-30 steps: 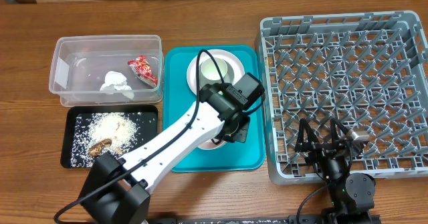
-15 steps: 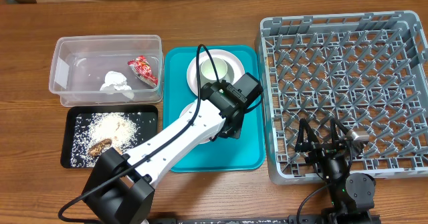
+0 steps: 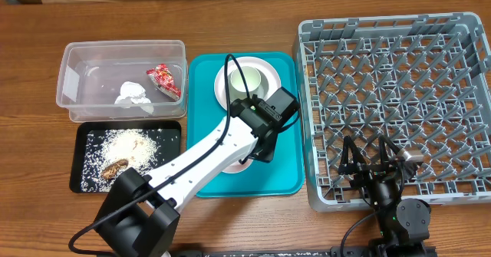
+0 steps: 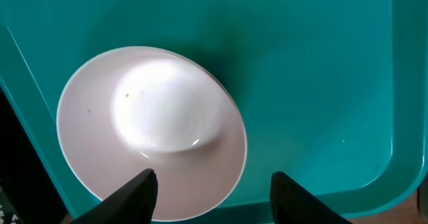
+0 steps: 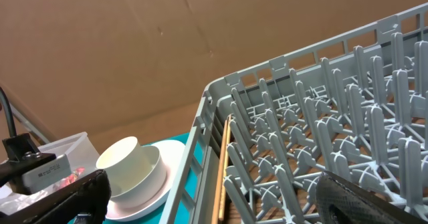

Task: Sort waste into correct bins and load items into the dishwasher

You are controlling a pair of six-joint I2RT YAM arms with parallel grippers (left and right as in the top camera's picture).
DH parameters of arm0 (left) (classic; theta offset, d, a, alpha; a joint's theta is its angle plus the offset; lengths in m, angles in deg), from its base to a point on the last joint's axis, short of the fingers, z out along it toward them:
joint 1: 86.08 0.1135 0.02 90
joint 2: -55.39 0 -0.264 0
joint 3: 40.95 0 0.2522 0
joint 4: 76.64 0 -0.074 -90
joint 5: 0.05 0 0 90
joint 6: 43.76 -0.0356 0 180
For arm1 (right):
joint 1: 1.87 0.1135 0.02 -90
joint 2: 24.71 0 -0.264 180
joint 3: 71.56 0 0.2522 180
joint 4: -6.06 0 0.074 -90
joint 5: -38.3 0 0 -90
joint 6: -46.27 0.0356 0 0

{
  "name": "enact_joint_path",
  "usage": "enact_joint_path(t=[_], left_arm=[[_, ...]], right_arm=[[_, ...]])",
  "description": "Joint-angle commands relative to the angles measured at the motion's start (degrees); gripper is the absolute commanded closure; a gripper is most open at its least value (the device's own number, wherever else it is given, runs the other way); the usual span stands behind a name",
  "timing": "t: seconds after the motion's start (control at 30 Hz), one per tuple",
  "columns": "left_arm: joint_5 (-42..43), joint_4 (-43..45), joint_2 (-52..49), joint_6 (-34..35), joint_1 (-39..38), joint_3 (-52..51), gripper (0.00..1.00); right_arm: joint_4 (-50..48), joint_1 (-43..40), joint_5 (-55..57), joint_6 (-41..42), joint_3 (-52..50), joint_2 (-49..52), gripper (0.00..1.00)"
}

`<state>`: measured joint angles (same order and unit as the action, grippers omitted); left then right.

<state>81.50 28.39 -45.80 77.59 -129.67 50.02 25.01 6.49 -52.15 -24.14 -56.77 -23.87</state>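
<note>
While the left tool (image 4: 215, 196) hangs with its fingers spread over the lower centre of the teal tray (image 4: 321, 83), a white bowl (image 4: 150, 130) lies on the tray just beneath them. The right tool (image 5: 214, 182), also spread, sits at the lower edge of the grey dish rack (image 3: 383, 27), lower right. A red wrapper (image 3: 164, 79) lies in the clear bin (image 3: 73, 65), upper left, its print too small to read.

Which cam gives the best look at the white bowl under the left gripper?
Left wrist: the shallow white bowl shows close up, nearly whole, on the teal plastic tray. Overhead shows only a sliver beneath the left arm. Right wrist doesn't show it.
</note>
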Motion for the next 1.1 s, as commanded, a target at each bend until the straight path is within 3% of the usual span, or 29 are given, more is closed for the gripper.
enact_joint_path(t=[0.0, 0.17, 0.3, 0.57, 0.87, 1.07], left_arm=[[-0.92, -1.64, -0.37, -1.79, 1.81, 2.12, 0.48], [0.28, -5.05, 1.09, -3.63, 5.9, 9.22, 0.52], [8.81, -4.96, 2.36, -7.87, 11.02, 15.13, 0.48], [29.64, -4.52, 2.19, -12.96, 18.53, 16.61, 0.52], [33.73, -5.97, 2.32, -14.91, 20.98, 16.61, 0.54], [35.28, -8.04, 5.05, -16.61, 21.2, 16.81, 0.55]], right_arm=[[-0.35, 0.37, 0.39, 0.39, -0.59, -0.46, 0.0], [-0.35, 0.37, 0.39, 0.39, -0.59, -0.46, 0.0], [-0.35, 0.37, 0.39, 0.39, -0.59, -0.46, 0.0], [-0.96, 0.37, 4.17, -0.24, -0.57, -0.46, 0.0], [-2.29, 0.37, -5.62, 0.22, 0.17, -0.46, 0.0], [6.78, 0.26, -6.88, 0.17, 12.26, 0.2, 0.0]])
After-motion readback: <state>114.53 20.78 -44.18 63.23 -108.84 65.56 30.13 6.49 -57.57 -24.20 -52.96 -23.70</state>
